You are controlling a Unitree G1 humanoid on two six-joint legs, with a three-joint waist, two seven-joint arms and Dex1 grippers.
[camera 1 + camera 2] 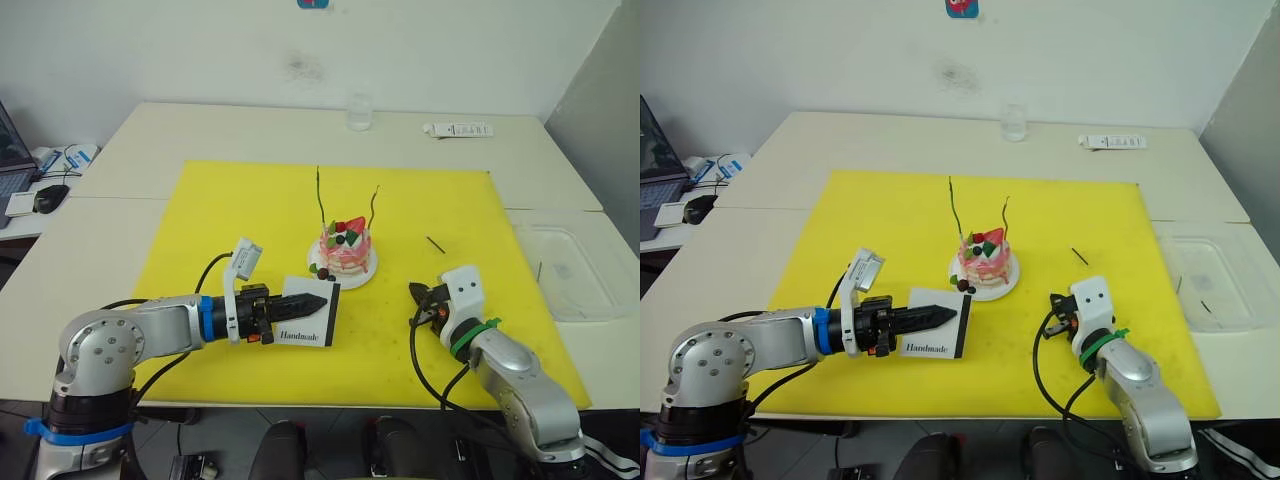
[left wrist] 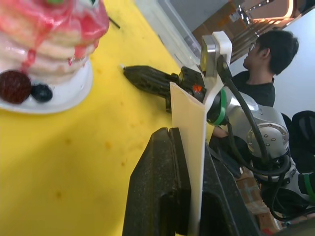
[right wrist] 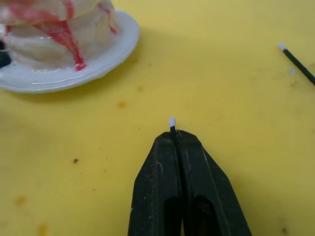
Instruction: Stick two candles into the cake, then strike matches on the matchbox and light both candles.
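The cake (image 3: 54,29) looks glossy, with wet-looking red glaze, on a smooth shiny white plate (image 3: 106,54). The yellow mat (image 1: 250,210) is matt and lightly speckled. The matchbox (image 1: 932,325) looks like matt white card. The right gripper (image 3: 176,137) has matt black plastic-looking fingers; a match (image 3: 172,124) has a dull white tip. The tray (image 1: 575,270) is clear plastic.

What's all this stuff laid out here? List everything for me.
cake: one, pink and white, on a white plate mid-mat.
candles: two, thin, wavy, standing in the cake.
matchbox: one, white with black edge, held above the mat.
matches: one white-tipped in the right jaws; another loose on the mat.
mat: one, yellow.
glass: one, clear, far table edge.
tray: one, clear, right of mat.
left gripper: shut on the matchbox.
right gripper: shut on a match.
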